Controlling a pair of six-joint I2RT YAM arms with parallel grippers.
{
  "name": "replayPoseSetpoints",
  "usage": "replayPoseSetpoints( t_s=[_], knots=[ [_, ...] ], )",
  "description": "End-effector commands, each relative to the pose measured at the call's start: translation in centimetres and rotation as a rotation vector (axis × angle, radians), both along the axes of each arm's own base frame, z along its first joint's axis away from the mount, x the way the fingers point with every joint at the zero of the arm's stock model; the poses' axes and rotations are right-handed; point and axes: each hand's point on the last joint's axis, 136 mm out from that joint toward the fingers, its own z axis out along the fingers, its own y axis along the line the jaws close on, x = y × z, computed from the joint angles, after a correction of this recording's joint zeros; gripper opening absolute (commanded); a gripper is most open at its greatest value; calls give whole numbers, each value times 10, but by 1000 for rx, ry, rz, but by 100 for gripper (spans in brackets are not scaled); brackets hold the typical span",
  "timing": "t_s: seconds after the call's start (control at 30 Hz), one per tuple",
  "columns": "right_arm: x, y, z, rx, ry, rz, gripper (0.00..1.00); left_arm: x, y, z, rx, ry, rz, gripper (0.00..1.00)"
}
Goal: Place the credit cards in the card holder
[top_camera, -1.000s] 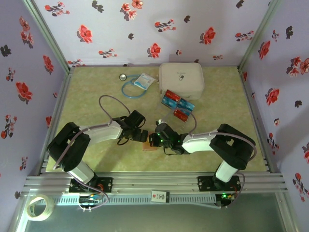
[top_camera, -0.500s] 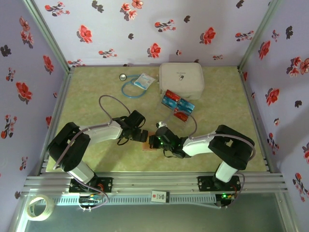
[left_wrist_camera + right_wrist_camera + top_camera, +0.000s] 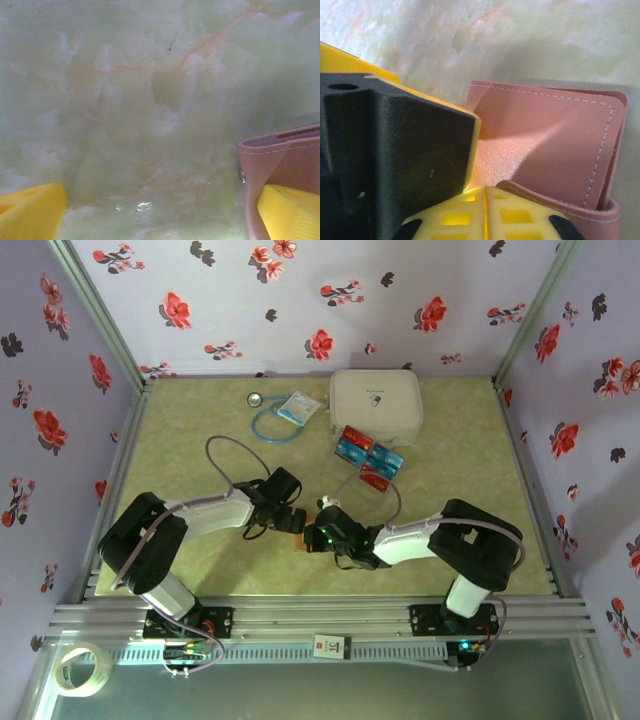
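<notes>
- the card holder point(image 3: 545, 140) lies flat on the tabletop point(image 3: 125, 100) towards the near edge, right between my two arms. from overhead the card holder point(image 3: 305, 544) is just a tan sliver under the wrists.
- it reads as thin, soft faux leather with stitched edges. i expect it to be light and floppy, and likely to skate on this glossy marbled surface if nudged.
- my judgement is that one side should be pinned while the other leaf is peeled up by its free edge (not by the folded spine).
- in the right wrist view one leaf curls up off the lower one, so it looks partly opened. i can't make out any sleeves from here.
- the credit cards point(image 3: 368, 455), red and blue, sit in a loose cluster further back. they are just in front of the white zip case point(image 3: 375, 405) and well apart from the holder.
- i expect the cards to be stiff, thin and slick, and awkward to get under while flat. taking one by its long edges, or tipping it up against a neighbour, looks the safer hold.
- right pincer point(image 3: 485, 200): the yellow pads are drawn together just at the raised leaf. i cannot tell whether any leather is caught between them.
- left pincer point(image 3: 160, 215): spread wide, one finger over the holder's corner and the other over bare tabletop.
- further out, at the back left, are a blue cord loop point(image 3: 268, 423) and a small packet point(image 3: 298, 407).
</notes>
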Motion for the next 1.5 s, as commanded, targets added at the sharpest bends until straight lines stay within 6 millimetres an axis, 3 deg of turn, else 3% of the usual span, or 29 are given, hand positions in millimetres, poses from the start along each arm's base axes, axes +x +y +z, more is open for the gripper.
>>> replayPoseSetpoints(
  t_s=[0.0, 0.3, 0.47, 0.53, 0.57, 0.63, 0.73, 0.9, 1.03, 1.13, 1.27, 1.37, 1.47],
  knots=[
    [-39, -37, -49, -266, 162, 88, 19, 3, 10, -7, 50, 29, 30, 100],
    [-8, 0, 18, -176, 73, 120, 43, 65, 22, 66, -79, -84, 124, 100],
    [9, -7, 68, -115, 7, 91, 61, 85, 37, 113, -149, -161, 167, 100],
    [18, -25, 93, -87, -34, 49, 83, 88, 46, 132, -179, -198, 185, 100],
    [23, -37, 108, -69, -57, 22, 99, 88, 51, 141, -193, -221, 195, 100],
    [34, -65, 135, -33, -100, -37, 99, 88, 63, 158, -218, -270, 218, 100],
    [53, -123, 173, -36, -183, -176, 99, 87, 84, 180, -258, -376, 272, 100],
    [84, -243, 221, -172, -377, -538, 99, 86, 129, 209, -204, -658, 355, 100],
    [103, -330, 216, -326, -430, -833, 99, 85, 168, 227, -134, -910, 436, 100],
    [117, -368, 201, -405, -457, -930, 99, 85, 205, 230, -63, -1053, 524, 100],
    [130, -401, 168, -562, -448, -997, 99, 91, 236, 211, 73, -1070, 538, 100],
    [136, -419, 134, -653, -392, -1022, 99, 98, 248, 179, 139, -1000, 531, 100],
    [143, -423, 112, -704, -410, -1000, 99, 103, 252, 146, 149, -957, 517, 100]
  ],
)
